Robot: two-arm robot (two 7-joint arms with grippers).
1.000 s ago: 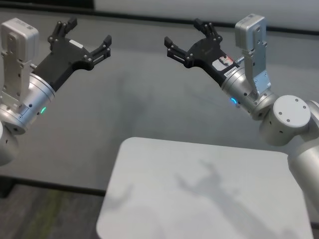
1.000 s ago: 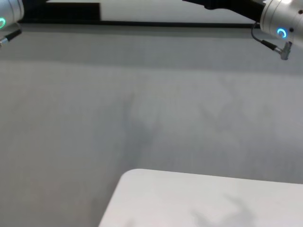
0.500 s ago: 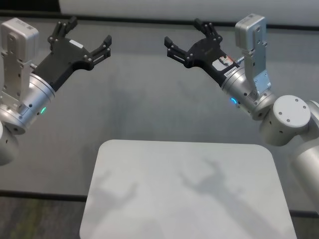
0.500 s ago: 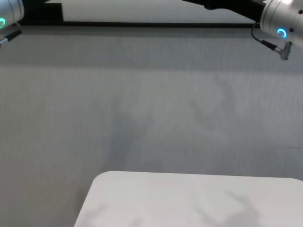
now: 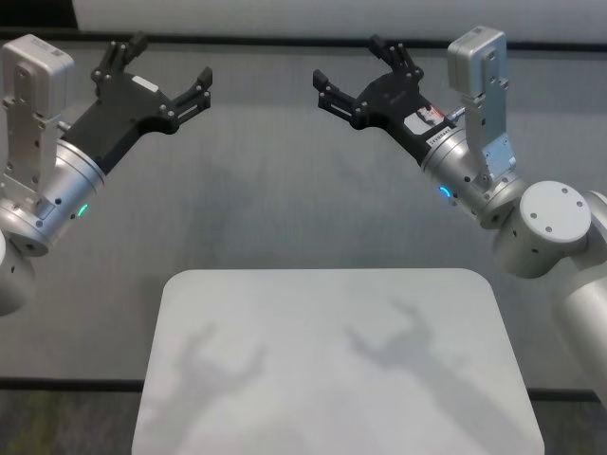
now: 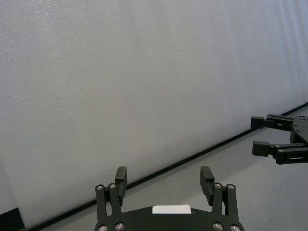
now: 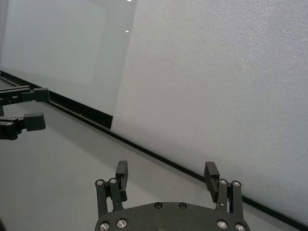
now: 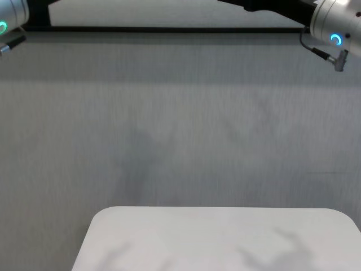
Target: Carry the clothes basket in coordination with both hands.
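Silver cylindrical robot arms w/ white box modules; glowing blue-green ring lights noted. Matte black left gripper [image 5: 159,78] & right gripper [image 5: 357,74], silver screws at finger joints; white label seen.

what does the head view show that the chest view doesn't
Only the head view shows both hands whole: the left hand and right hand raised in front of the grey wall, fingers spread open and empty, with the white camera blocks on their wrists. Only the chest view shows a cable plug at the right arm's ring light, and just the wrist ends of the arms. Both show the white table below, the arms' shadows on it, and a dark strip partway up the far wall. No clothes basket appears in either.
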